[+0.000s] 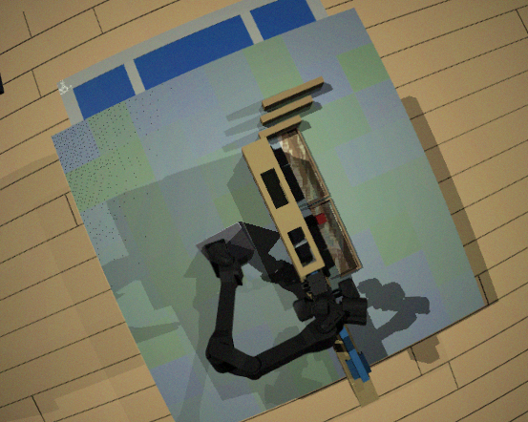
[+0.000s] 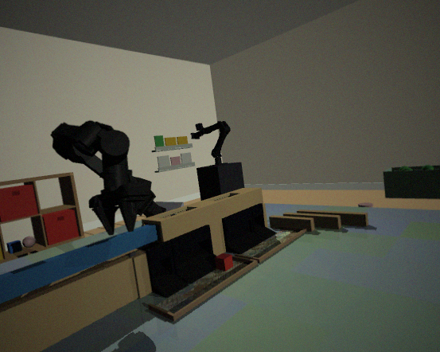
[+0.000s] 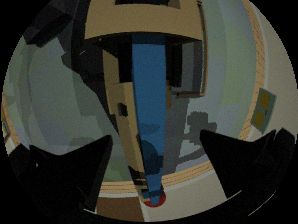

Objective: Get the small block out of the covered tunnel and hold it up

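Have the black two-fingered tool (image 1: 323, 291) (image 2: 121, 232) (image 3: 157, 137) spread practically to its full width — nothing gripped. In the wrist view, see the long blue flat-topped handle (image 1: 348, 339) (image 2: 85, 251) (image 3: 150, 90) running between the fingertips, with a gap on either side. Cannot tell exactly how high the fingertips sit against it. From the top, find the jointed black arm (image 1: 288, 353) bent round towards the handle's end of the tan wooden tunnel (image 1: 290, 220) (image 2: 216, 239) (image 3: 145, 22), just outside its end.

Find the small red cube-shaped block (image 1: 321, 219) (image 2: 224, 262) out from under the tunnel's roof — in the near, shallow brown-rimmed tray (image 1: 347, 234) (image 2: 216, 291) along the open side. See it close to the divide with the far brown-rimmed tray (image 1: 313, 162) (image 2: 284, 244), well apart from the tool and not held up.

Beyond the tunnel's other end, see three loose tan wooden rods (image 1: 293, 94) (image 2: 333, 218) lying roughly side by side on the patchwork blue-green desk (image 1: 389, 191) (image 2: 344, 279).
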Robot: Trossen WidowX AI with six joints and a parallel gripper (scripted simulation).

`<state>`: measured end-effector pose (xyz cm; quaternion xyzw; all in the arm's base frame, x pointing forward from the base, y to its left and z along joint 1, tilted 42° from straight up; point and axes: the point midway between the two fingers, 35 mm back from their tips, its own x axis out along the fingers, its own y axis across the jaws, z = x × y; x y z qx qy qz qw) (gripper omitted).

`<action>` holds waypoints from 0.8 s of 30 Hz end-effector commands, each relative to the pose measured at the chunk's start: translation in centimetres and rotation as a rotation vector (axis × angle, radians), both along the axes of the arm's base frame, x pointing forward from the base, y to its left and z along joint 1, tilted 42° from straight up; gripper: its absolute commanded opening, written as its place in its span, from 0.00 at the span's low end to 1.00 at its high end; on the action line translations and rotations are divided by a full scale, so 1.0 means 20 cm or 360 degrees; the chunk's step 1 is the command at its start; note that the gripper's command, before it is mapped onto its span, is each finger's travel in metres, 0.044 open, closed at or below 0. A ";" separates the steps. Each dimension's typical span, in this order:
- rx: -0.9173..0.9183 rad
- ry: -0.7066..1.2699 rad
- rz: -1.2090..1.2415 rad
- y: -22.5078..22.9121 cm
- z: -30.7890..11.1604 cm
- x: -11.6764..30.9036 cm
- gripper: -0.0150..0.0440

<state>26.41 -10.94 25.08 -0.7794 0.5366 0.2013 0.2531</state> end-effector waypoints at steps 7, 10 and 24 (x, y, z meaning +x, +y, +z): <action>-0.0003 0.0004 -0.0007 -0.05 -0.07 0.01 1.00; -0.0004 0.0004 -0.0007 -0.06 -0.08 0.01 1.00; -0.0010 -0.0013 -0.0015 -0.11 -0.11 0.02 0.87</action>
